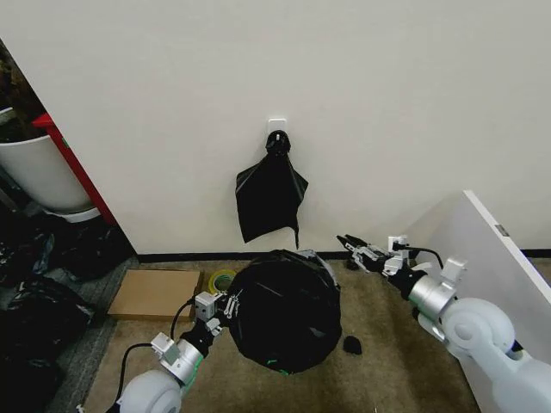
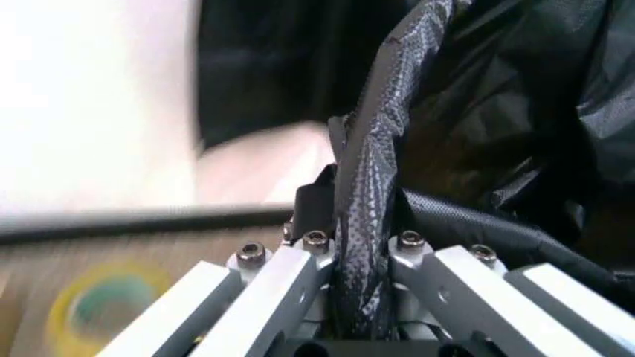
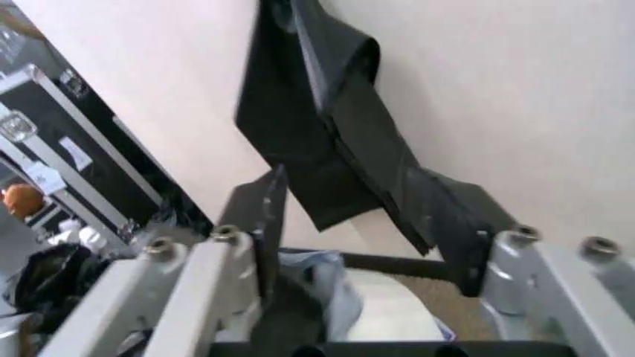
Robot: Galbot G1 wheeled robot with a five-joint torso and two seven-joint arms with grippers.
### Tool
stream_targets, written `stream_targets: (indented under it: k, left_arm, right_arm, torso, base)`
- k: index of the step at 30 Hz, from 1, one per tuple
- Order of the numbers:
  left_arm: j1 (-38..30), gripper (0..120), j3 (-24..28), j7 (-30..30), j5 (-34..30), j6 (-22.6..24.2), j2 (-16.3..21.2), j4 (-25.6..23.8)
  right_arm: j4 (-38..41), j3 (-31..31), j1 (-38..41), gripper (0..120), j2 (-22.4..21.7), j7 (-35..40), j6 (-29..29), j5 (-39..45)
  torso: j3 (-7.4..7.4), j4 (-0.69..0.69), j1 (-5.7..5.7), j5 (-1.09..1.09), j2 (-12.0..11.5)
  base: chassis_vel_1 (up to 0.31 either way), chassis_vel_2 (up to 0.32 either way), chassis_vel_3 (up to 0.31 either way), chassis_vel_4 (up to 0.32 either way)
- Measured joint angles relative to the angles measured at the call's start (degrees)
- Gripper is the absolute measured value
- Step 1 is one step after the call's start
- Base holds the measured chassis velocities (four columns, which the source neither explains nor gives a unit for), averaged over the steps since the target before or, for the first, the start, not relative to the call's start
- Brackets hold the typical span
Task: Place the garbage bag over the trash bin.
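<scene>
left end effector [image 1: 231, 303] pinching garbage bag [image 1: 287, 310] edge, clamp clear in wrist cam, right end effector [image 1: 348, 243] fingers apart

Thin, crinkly, faintly glossy black plastic garbage bag [image 1: 286, 321]; seemingly brushed-metal jaws; matt wall [image 1: 387, 103].

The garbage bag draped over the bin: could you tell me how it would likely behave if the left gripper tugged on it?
The garbage bag is probably floppy and light: it folds into a thin band in the left gripper. Its glossy film looks slippery, so the pinched fold might slide out.
</scene>
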Motion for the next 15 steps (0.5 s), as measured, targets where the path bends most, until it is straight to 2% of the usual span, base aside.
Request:
stream_targets:
  k: [2, 4, 6, 10, 12, 15]
  left_arm:
    - [-1.15, 1, -0.4, -6.34, -6.5, 5.29, -0.5, -1.74]
    - [-2.15, 1, -0.64, -9.26, -9.31, 7.43, -0.73, -2.38]
    - [-2.87, 1, -0.8, -10.96, -10.92, 8.61, -0.87, -2.64]
    - [-5.5, 1, -1.63, -16.51, -17.01, 12.09, -1.33, -2.7]
    - [-5.72, 1, -2.05, -17.58, -18.49, 12.76, -1.55, -2.66]
    - [-6.36, 1, -2.78, -19.11, -21.22, 13.51, -1.8, -2.38]
  right_arm:
    - [4.09, 2.28, -5.07, 59, 1.86, -0.24, 0.23, -2.28]
    - [6.05, 2.92, -7.76, 64, 2.69, -0.69, 0.54, -3.94]
    - [7.75, 3.15, -10.38, 67, 3.39, -1.18, 0.93, -5.74]
    - [12.1, 0.79, -18.56, 87, 5.99, -2.68, 2.11, -13.18]
    - [12.24, -0.5, -19.57, 90, 6.32, -3.05, 2.27, -15.13]
    - [9.42, -3.46, -22.87, 98, 6.83, -4.89, 3.23, -22.34]
  torso:
    - [0.0, 0.0, 0.0, -0.01, 0.0]
    - [0.0, -0.01, 0.0, -0.02, 0.0]
    - [-0.01, -0.01, 0.0, -0.01, 0.0]
    - [-0.01, -0.04, 0.0, -0.02, 0.0]
    - [-0.01, -0.02, 0.0, -0.01, 0.0]
    - [0.0, 0.01, 0.0, -0.01, 0.0]
  base:
    - [0.0, 0.0, 0.0, 0.0]
    - [0.0, 0.0, 0.0, 0.0]
    - [0.0, 0.0, 0.0, 0.0]
    - [0.0, 0.0, 0.0, 0.0]
    - [0.0, 0.0, 0.0, 0.0]
    - [0.0, 0.0, 0.0, 0.0]
